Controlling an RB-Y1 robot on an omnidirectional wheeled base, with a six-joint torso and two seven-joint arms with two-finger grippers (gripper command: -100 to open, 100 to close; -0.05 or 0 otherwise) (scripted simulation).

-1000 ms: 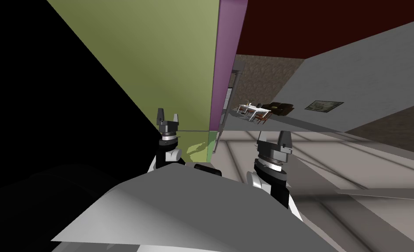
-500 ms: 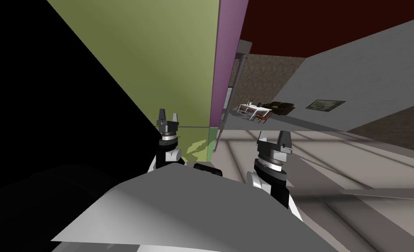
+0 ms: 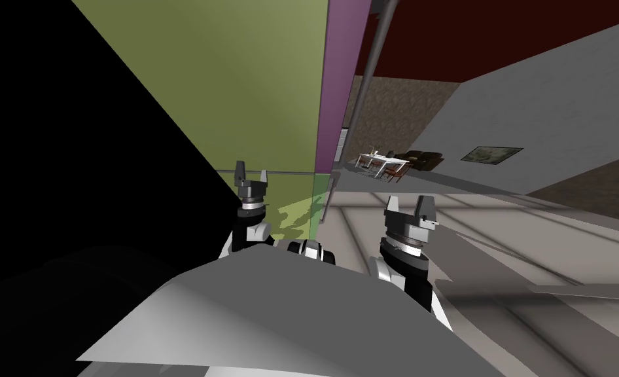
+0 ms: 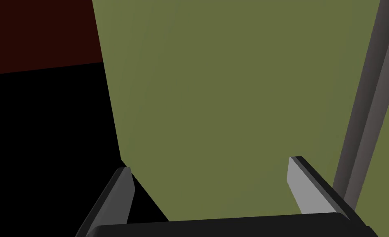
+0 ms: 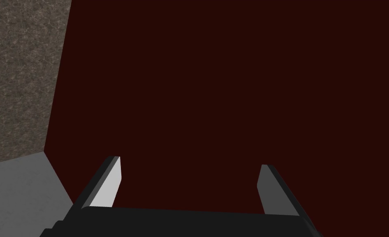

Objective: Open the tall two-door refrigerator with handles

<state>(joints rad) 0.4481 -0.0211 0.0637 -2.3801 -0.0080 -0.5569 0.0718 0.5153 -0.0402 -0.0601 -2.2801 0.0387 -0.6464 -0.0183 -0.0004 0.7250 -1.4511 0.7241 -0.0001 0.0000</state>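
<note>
refrigerator (image 3: 262, 85): a tall, flat olive-green front is seen directly ahead of the left arm and rises out of the top of the head view. In the left wrist view the same green plane (image 4: 230, 103) lies behind the fingers.
handle (image 4: 366, 103): a long grey bar is seen running up the green front, with more green beyond it. In the head view a grey bar (image 3: 360, 98) slants down beside the front's far edge.
purple strip (image 3: 334, 98): a narrow band is set between the green front and the grey bar.
seam (image 3: 282, 173): a thin grey line crosses the front low down, level with the left fingertips.
left gripper (image 3: 251, 171) (image 4: 210, 166): it is held before the front's lower part, jaws apart with nothing between them. The handle passes just outside one finger; contact cannot be told.
right gripper (image 3: 408, 201) (image 5: 189, 162): it is raised over the floor beside the front, jaws apart and gripping nothing.
black area (image 3: 72, 163): it borders the green front on the robot's left.
floor (image 3: 498, 222): pale grey, stretching off to the right.
table (image 3: 377, 160): white, far off, with chairs drawn round it; what it carries is too small to tell.
sofa (image 3: 426, 159): dark, just beyond the table.
framed picture (image 3: 491, 154): hung on the grey wall (image 3: 550, 98).
</note>
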